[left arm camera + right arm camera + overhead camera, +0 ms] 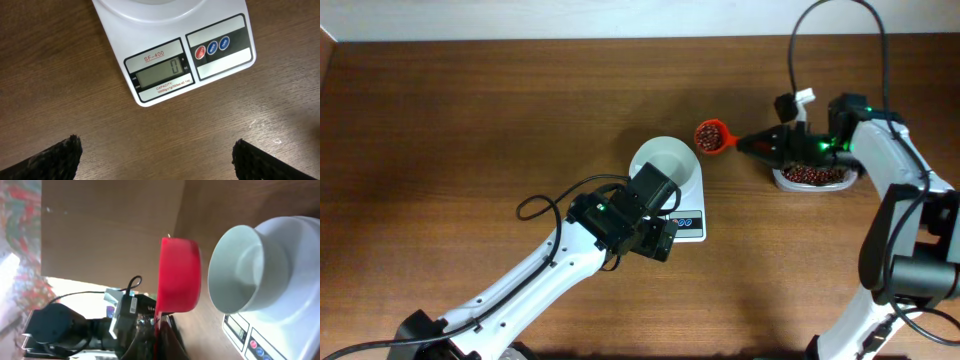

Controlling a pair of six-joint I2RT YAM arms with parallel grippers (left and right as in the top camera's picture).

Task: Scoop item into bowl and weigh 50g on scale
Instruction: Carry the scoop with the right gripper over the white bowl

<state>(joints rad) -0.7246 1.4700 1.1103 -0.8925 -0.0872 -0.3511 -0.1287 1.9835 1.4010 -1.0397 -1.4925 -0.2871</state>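
The white bowl (665, 160) sits on the white scale (692, 226); it looks empty in the right wrist view (240, 270). The scale's display (161, 75) reads 0. My right gripper (760, 145) is shut on the handle of a red scoop (712, 136) holding red-brown beans, just right of the bowl and apart from it. The scoop also shows in the right wrist view (179, 275). More beans (812, 176) lie in a white container under the right arm. My left gripper (157, 157) is open and empty over bare table, in front of the scale.
The left arm (550, 270) stretches from the lower left to the scale's front. The right arm (905, 200) and its cable stand at the right edge. Wooden tabletop (470, 120) lies all round.
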